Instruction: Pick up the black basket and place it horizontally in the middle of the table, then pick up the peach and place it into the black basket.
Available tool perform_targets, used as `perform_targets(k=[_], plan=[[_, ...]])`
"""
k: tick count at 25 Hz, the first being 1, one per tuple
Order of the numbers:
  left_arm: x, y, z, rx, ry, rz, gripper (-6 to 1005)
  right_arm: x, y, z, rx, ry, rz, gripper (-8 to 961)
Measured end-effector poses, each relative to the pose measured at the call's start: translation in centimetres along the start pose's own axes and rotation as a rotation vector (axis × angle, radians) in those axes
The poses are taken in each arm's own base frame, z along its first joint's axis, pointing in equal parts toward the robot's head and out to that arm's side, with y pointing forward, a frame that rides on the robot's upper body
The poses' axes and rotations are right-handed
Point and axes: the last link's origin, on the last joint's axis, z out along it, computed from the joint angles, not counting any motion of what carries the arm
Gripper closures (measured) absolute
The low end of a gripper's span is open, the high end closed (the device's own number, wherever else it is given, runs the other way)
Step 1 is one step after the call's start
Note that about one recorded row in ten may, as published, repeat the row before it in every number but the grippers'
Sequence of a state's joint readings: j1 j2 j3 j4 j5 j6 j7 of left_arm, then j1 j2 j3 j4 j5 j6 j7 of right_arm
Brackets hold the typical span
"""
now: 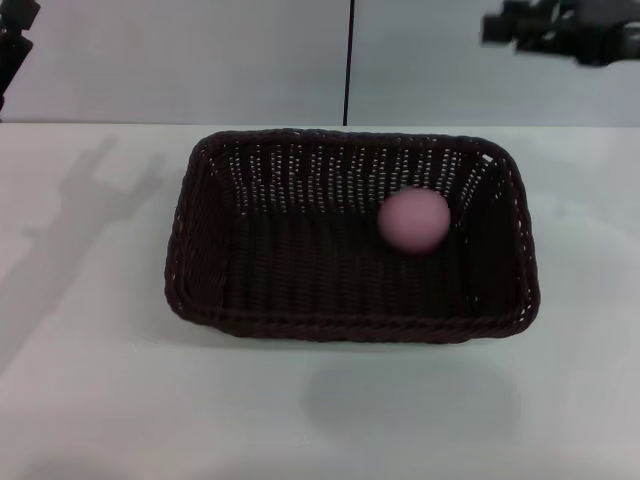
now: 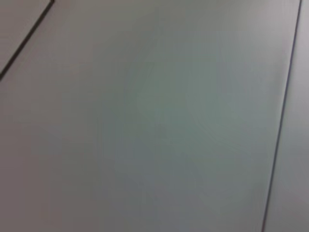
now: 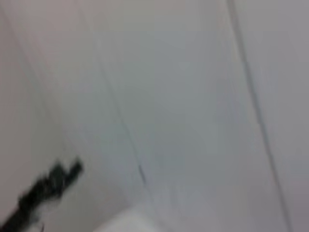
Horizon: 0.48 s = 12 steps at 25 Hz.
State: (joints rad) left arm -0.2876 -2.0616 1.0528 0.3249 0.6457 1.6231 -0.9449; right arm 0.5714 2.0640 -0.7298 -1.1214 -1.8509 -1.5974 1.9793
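The black basket (image 1: pixel 350 300) lies lengthwise across the middle of the white table (image 1: pixel 90 400) in the head view. The pink peach (image 1: pixel 414 220) rests inside the basket, toward its right rear part. My right gripper (image 1: pixel 520 25) is raised at the top right, high above and behind the basket, empty of the peach. My left gripper (image 1: pixel 15 35) is raised at the top left edge, well away from the basket. The wrist views show only pale wall panels; the right wrist view also holds a blurred dark shape (image 3: pixel 43 193) of the other arm.
A pale wall with a dark vertical seam (image 1: pixel 350 60) stands behind the table. White tabletop surrounds the basket on all sides.
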Motion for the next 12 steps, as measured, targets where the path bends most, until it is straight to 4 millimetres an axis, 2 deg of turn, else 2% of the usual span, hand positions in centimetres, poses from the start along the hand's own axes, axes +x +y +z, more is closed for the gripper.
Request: perform_targets(k=[1,2,3,4,5,6,7,8,9,11,12], plan=[[0.1,-0.1,-0.3,0.011,0.003,0.002,162,1.1,-0.4,-1.5,0.011,-0.127,-0.004,412],[0.1,-0.1,-0.3,0.011,0.003,0.002,161,1.1,-0.4,-1.5,0.011,-0.127,-0.004,398],[0.1,-0.2,-0.4,0.017,0.005,0.003,161,2.7,-0.9,-3.5,0.038,-0.313,-0.006,384],[0.1,-0.2,-0.4,0.017,0.005,0.003,161,2.7,-0.9,-3.5,0.038,-0.313,-0.006,384],[0.3,-0.4,-0.7,0.035,0.012,0.01,162,3.8,-1.3,-4.7,0.073,-0.407,-0.006,385],[0.5,-0.8,-1.1,0.058,0.023,0.018,162,6.2,-2.0,-6.8,0.181,-0.583,-0.007,385],[0.5,-0.8,-1.1,0.058,0.023,0.018,162,6.2,-2.0,-6.8,0.181,-0.583,-0.007,386],[0.7,-0.9,-1.2,0.069,0.03,0.021,162,8.5,-2.5,-8.7,0.314,-0.724,-0.006,386],[0.7,-0.9,-1.2,0.069,0.03,0.021,162,8.5,-2.5,-8.7,0.314,-0.724,-0.006,386],[0.7,-0.9,-1.2,0.069,0.03,0.021,161,10.4,-2.6,-10.4,0.451,-0.819,-0.021,387],[1.2,-1.5,-1.8,0.11,0.056,0.036,161,11.3,-2.6,-11.1,0.511,-0.848,-0.021,387]])
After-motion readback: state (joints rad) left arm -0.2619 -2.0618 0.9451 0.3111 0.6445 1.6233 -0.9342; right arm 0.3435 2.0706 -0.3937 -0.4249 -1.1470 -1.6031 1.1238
